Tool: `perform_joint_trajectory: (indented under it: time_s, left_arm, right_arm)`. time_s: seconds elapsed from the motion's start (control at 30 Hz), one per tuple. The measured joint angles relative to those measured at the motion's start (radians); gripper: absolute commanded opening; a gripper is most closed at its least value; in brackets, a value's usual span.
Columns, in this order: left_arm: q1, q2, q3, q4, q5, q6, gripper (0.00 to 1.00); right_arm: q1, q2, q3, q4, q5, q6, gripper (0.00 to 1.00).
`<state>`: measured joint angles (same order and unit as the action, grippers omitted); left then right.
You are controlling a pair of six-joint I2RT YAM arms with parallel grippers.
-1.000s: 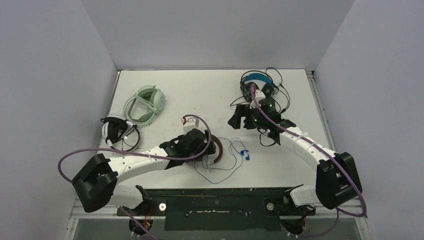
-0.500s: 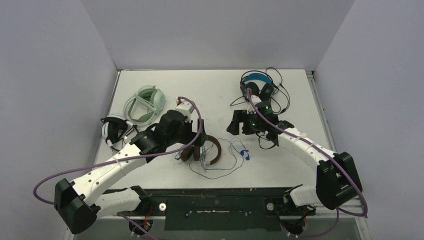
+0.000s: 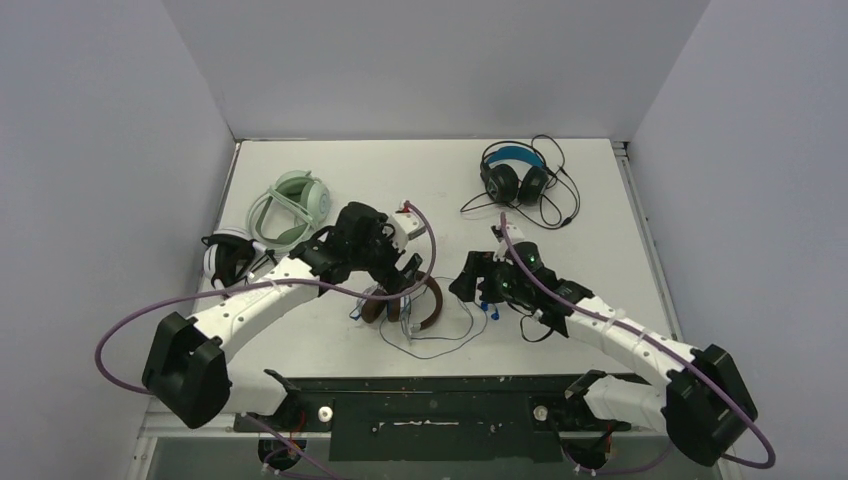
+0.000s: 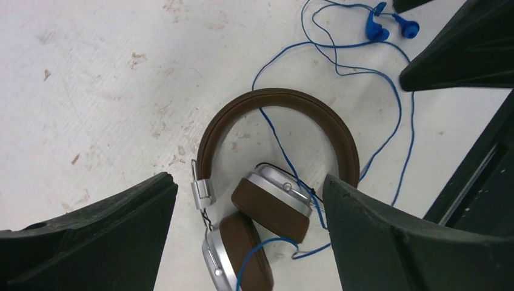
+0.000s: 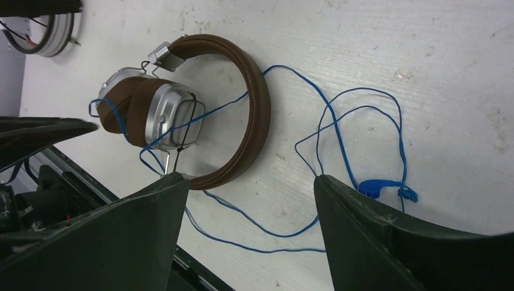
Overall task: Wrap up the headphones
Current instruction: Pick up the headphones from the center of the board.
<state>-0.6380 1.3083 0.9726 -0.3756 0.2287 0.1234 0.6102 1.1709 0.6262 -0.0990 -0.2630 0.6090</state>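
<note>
A lab booth (bare grey walls (image 3: 420,60), scuffed white table (image 3: 420,180)).

1. The brown headset (image 3: 438,303) lies flat at the front centre of the bench (image 3: 420,180). Its silver-backed ear cups (image 4: 273,203) sit close together inside the headband arc. A thin blue cord (image 4: 399,112) lies unwrapped in loose loops across and beside it.
2. The mint green headset (image 3: 295,205) rests at the left rear.
3. The white headset (image 3: 228,258), with black stripes, sits at the left edge, just in front of the green one.
4. The black headset (image 3: 515,172), with a blue headband, lies at the right rear. Its black cord (image 3: 562,190) is spread loosely around it.
</note>
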Motion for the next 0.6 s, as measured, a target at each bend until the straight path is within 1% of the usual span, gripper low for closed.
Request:
perform_joint_trajectory:
  time_s: [0.1, 0.23, 0.3, 0.37, 0.4, 0.57, 0.6]
  left_arm:
    - [0.023, 0.069, 0.019, 0.005, 0.072, 0.131, 0.85]
    - [0.074, 0.226, 0.151, -0.062, 0.159, 0.344, 0.85]
    - [0.089, 0.311, 0.228, -0.116, 0.194, 0.464, 0.81]
    - [0.090, 0.385, 0.289, -0.171, 0.203, 0.556, 0.72]
    - [0.090, 0.419, 0.312, -0.192, 0.202, 0.592, 0.70]
    - [0.081, 0.575, 0.426, -0.311, 0.194, 0.728, 0.68]
    - [0.077, 0.597, 0.445, -0.330, 0.189, 0.745, 0.66]
  right_arm:
    - [0.016, -0.094, -0.034, 0.001, 0.052, 0.037, 0.77]
    - [0.018, -0.174, -0.034, 0.005, 0.111, 0.040, 0.77]
    - [0.018, -0.195, -0.034, 0.003, 0.134, 0.038, 0.78]
    - [0.018, -0.212, -0.034, -0.005, 0.150, 0.037, 0.78]
    - [0.018, -0.223, -0.034, -0.010, 0.157, 0.037, 0.78]
    - [0.018, -0.269, -0.034, -0.016, 0.177, 0.039, 0.78]
    - [0.018, -0.277, -0.034, -0.020, 0.182, 0.038, 0.78]
